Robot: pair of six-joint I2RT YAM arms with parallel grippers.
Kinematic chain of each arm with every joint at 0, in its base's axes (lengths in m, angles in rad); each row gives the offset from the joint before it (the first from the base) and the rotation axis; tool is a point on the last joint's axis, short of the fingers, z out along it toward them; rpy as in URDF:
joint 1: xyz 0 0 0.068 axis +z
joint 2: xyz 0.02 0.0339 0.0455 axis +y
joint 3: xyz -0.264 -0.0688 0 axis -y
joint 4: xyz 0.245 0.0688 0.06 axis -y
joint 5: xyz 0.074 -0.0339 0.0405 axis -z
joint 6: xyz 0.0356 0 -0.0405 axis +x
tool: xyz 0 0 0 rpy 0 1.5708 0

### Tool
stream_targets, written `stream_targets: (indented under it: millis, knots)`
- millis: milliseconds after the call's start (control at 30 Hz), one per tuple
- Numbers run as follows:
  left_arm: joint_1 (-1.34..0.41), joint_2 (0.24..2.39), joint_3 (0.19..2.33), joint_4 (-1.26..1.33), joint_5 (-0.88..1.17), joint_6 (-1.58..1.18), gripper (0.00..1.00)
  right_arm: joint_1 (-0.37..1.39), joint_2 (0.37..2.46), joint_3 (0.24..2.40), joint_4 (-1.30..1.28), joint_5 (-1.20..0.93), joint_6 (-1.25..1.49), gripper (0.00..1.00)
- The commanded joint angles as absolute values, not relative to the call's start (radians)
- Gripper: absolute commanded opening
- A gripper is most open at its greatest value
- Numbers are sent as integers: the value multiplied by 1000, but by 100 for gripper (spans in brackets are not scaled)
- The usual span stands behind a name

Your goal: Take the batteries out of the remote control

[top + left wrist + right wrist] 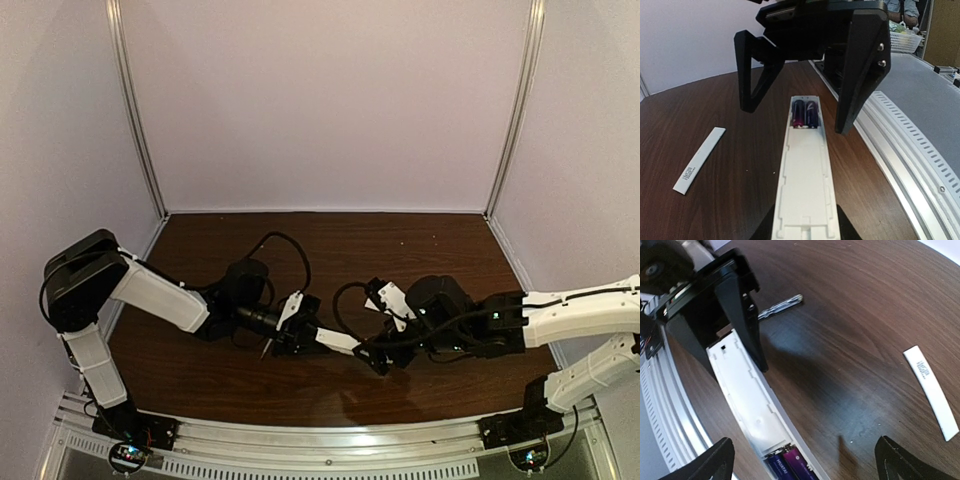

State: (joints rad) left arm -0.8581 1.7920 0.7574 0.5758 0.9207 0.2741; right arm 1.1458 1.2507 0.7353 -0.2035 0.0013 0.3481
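Note:
The white remote control (805,175) is held lengthwise in my left gripper (805,227), which is shut on its near end. Its back is open, and two batteries (805,114), one purple and one blue, lie side by side at the far end. My right gripper (796,119) is open, its fingers straddling the battery end from above without touching it. In the right wrist view the batteries (790,465) lie between the open right gripper (805,462), with the left gripper (735,371) clamping the remote (747,400) further up. The top view shows the remote (338,341) between both grippers.
The thin white back cover (699,160) lies flat on the dark wood table beside the remote, and also shows in the right wrist view (931,392). A screwdriver (781,306) lies near the left gripper. A metal rail (910,135) runs along the table's near edge.

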Motion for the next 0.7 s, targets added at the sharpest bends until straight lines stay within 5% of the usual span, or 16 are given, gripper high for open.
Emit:
stream_targets:
  millis: [0, 667]
  knots:
    - [-851, 1817, 706, 778, 796, 173, 0, 1148, 1204, 741, -190, 205, 450, 100]
    - [-856, 2040, 713, 967, 579, 84, 0, 1113, 1063, 537, -31, 440, 539, 100]
